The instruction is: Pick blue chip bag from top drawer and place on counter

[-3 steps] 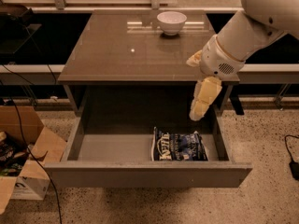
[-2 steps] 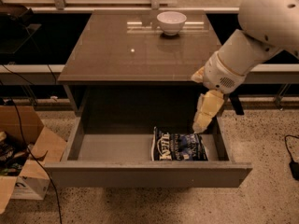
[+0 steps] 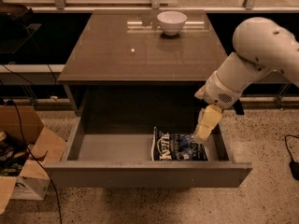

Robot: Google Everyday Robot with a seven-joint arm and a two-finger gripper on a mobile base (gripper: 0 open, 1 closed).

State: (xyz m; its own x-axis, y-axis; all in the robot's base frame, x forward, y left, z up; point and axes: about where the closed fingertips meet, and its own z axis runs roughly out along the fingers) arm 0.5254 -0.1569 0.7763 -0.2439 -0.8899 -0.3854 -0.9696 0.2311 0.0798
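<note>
The blue chip bag [image 3: 177, 147] lies flat on the floor of the open top drawer [image 3: 112, 148], in its right half, white lettering up. The gripper [image 3: 203, 133] hangs from the white arm and points down into the drawer's right side, its tip right at the bag's upper right corner. The counter [image 3: 140, 50] is the glossy grey-brown cabinet top behind and above the drawer.
A white bowl [image 3: 171, 22] stands at the back of the counter. An open cardboard box [image 3: 23, 157] with clutter sits on the floor to the left of the drawer. A black cable [image 3: 292, 164] lies on the speckled floor at the right.
The arm has swung right and lowered. The gripper has come down from above the drawer's right rim to the bag's right end. The bag has not moved.
</note>
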